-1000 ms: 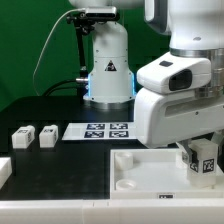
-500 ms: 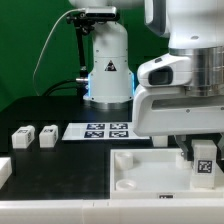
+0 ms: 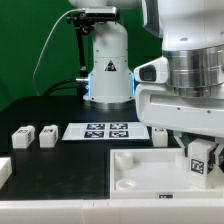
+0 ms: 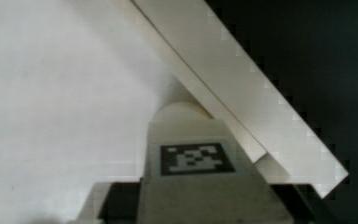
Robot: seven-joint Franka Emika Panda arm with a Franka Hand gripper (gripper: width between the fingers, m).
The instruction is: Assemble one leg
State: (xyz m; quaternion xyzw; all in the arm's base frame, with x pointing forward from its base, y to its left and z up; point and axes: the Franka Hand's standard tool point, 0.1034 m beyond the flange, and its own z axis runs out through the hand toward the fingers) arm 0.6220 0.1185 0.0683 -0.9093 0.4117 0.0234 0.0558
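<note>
My gripper (image 3: 200, 150) is shut on a leg (image 3: 200, 160), a small white block with a black-and-white tag facing out. It holds the leg just above the right end of the large white square tray-like piece (image 3: 140, 168). In the wrist view the leg (image 4: 197, 150) stands between my dark fingers (image 4: 119, 202), with my gripper (image 4: 197, 205) closed round its upper end, over the white piece (image 4: 69, 90) near its edge. Two more legs (image 3: 22, 136) (image 3: 47, 134) lie on the black table at the exterior view's left.
The marker board (image 3: 100, 130) lies flat behind the white piece. A small white block (image 3: 160, 135) sits beside the marker board. Another white part (image 3: 4, 172) shows at the left edge. The arm's base (image 3: 108, 65) stands at the back.
The wrist has turned above the white piece's right end. The held leg has shifted slightly and stays in the gripper. The loose legs have not moved.
</note>
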